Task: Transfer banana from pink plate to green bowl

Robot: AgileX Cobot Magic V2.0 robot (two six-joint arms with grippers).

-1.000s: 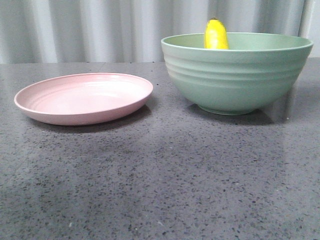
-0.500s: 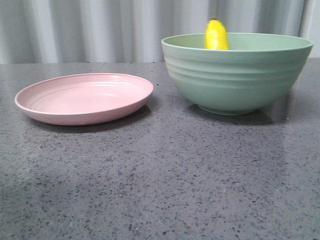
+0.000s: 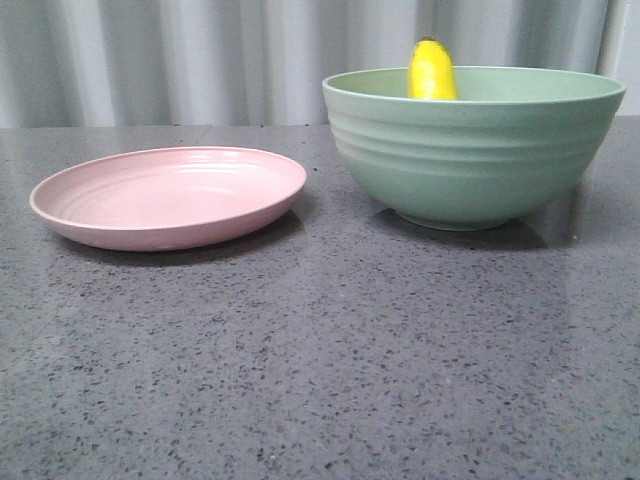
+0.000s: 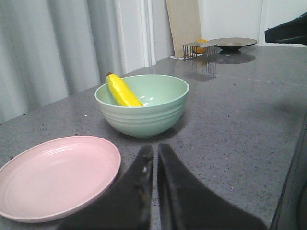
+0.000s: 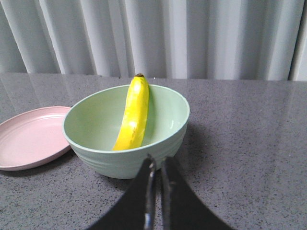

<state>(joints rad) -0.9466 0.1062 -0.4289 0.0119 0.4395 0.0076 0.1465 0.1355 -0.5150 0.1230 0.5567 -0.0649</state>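
The yellow banana [image 5: 131, 118] leans inside the green bowl [image 5: 129, 160], its dark tip poking above the far rim. From the front, the banana [image 3: 432, 70] shows over the rim of the green bowl [image 3: 470, 150] at the right. The pink plate [image 3: 168, 195] lies bare on the left. My left gripper [image 4: 155, 149] is shut with nothing in it, hovering between the pink plate [image 4: 53, 175] and the green bowl [image 4: 144, 106], where the banana [image 4: 122, 91] rests. My right gripper [image 5: 157, 163] is shut and holds nothing, just short of the bowl.
Everything stands on a dark speckled counter [image 3: 330, 360] backed by a pale curtain [image 3: 200, 60]. Far off in the left wrist view are a wire rack [image 4: 199, 49], a dark dish [image 4: 231, 44] and a leaning board [image 4: 184, 24].
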